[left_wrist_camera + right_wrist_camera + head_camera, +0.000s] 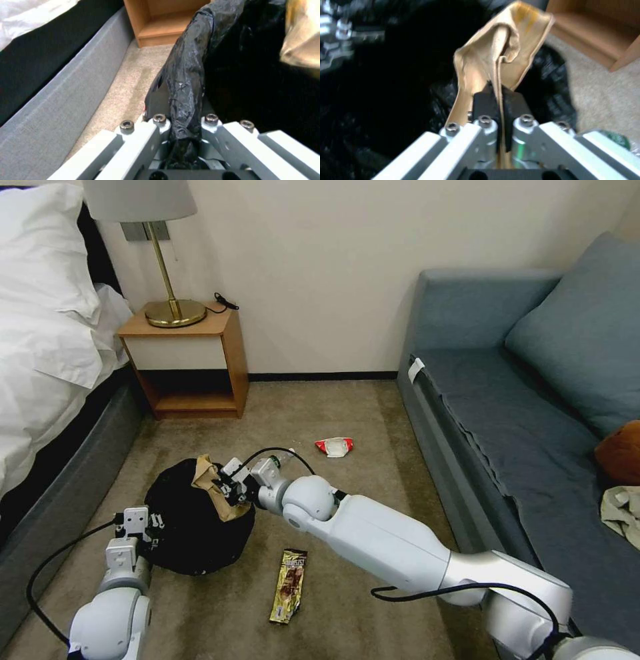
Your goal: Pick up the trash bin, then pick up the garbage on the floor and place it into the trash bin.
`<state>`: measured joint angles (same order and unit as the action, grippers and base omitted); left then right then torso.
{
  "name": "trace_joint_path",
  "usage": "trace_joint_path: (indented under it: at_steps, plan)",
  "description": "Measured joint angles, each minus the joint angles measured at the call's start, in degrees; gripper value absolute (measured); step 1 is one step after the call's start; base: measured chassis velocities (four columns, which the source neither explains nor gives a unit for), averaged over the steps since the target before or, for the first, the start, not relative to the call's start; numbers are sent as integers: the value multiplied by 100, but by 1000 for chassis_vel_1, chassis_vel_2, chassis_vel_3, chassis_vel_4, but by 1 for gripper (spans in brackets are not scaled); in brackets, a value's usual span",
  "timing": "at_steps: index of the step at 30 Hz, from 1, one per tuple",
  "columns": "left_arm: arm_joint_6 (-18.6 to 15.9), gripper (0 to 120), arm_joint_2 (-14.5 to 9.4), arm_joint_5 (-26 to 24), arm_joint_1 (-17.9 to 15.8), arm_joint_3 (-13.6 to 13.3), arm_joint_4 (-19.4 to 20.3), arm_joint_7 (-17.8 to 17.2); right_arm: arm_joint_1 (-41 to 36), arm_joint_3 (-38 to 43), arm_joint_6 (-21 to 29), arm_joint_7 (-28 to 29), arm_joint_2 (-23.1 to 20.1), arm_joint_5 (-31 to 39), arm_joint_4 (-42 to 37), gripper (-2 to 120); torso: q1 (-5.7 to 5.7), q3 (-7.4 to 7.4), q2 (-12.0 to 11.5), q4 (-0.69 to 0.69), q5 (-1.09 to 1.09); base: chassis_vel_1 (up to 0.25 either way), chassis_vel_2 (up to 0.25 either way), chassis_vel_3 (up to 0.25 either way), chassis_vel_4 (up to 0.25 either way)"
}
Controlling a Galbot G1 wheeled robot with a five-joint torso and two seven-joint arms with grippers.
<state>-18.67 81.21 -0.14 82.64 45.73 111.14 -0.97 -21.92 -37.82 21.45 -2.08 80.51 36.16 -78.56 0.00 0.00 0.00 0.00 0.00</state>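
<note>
Left gripper (183, 125) fingers pinch trash bin (193, 527) liner rim; right gripper (498, 110) fingers clamp light, floppy tan paper (500, 50) over bin; you release there.

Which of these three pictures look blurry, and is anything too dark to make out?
Head view: sharp, evenly lit. Right wrist view: soft; the tan paper held by the right gripper is smeared. Left wrist view: slightly soft; the trash bin interior is featureless black.

Trash bin (193, 527) is held up by the left gripper between the bed (47, 380) at left and the sofa (533, 433) at right. Crumpled paper (210, 483) over its rim, snack wrapper (289, 585) just right, another wrapper (335, 447) farther back, nightstand (190, 360) behind.
</note>
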Motion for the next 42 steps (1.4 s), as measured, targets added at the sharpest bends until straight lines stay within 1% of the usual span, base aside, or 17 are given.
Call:
trace_joint_path:
  at_steps: [4,5,6,8,10,11,12,14,17,18,20,21,23,25,31,38,42]
  plan:
    - [0,4,17,-1,-4,-18,0,1,-119,-53,0,13,43,-88,25,16,0,0,0,0,0,0,0,0,0]
    - [0,4,23,-2,-5,-31,0,2,-198,-96,7,52,61,-128,24,24,0,0,0,0,0,0,0,0,0]
    - [0,4,23,-2,-5,-31,0,2,-198,-96,7,52,61,-128,24,24,0,0,0,0,0,0,0,0,0]
    - [-1,4,24,-2,-9,-37,-7,2,-241,-120,23,72,67,-141,-3,33,0,0,0,0,0,0,0,0,0]
    - [0,4,24,-2,-12,-39,-11,2,-245,-120,27,76,68,-142,-16,37,0,0,0,0,0,0,0,0,0]
    - [-1,4,19,-2,-25,-46,-27,4,-246,-119,37,82,70,-140,-48,47,0,0,0,0,0,0,0,0,0]
    - [-1,4,19,-2,-25,-46,-27,4,-246,-119,37,82,70,-140,-48,47,0,0,0,0,0,0,0,0,0]
    - [0,4,7,-2,-45,-48,-57,5,-231,-107,79,84,58,-122,-116,57,0,0,0,0,0,0,0,0,0]
    - [1,4,2,-3,-53,-48,-73,5,-226,-105,94,85,42,-114,-155,63,0,0,0,0,0,0,0,0,0]
    - [4,4,-12,-3,-62,-47,-103,5,-227,-104,126,85,7,-104,-227,71,0,0,0,0,0,0,0,0,0]
    - [7,4,-22,-7,-66,-44,-120,5,-234,-103,138,87,-11,-104,-261,75,0,0,0,0,0,0,0,0,0]
    - [15,4,-31,-11,-71,-32,-136,5,-243,-89,144,98,-28,-105,-286,82,0,0,0,0,0,0,0,0,0]
    - [19,4,-34,-13,-74,-27,-143,5,-249,-69,148,115,-36,-105,-300,85,0,0,0,0,0,0,0,0,0]
    - [30,4,-45,-32,-102,25,-180,4,-272,170,208,200,-38,-74,-360,97,0,0,0,0,0,0,0,0,0]
    - [38,4,-68,-70,-125,105,-198,2,-229,609,322,308,-66,62,-370,100,0,0,0,0,0,0,0,0,0]
    - [46,4,-142,-179,-145,252,-205,-4,-108,1113,663,444,-323,178,-289,100,0,0,0,-1,1,0,0,0,0]
    - [46,4,-153,-211,-174,292,-206,-22,-270,1320,1185,481,-444,178,-131,100,0,0,0,-1,1,0,0,0,0]
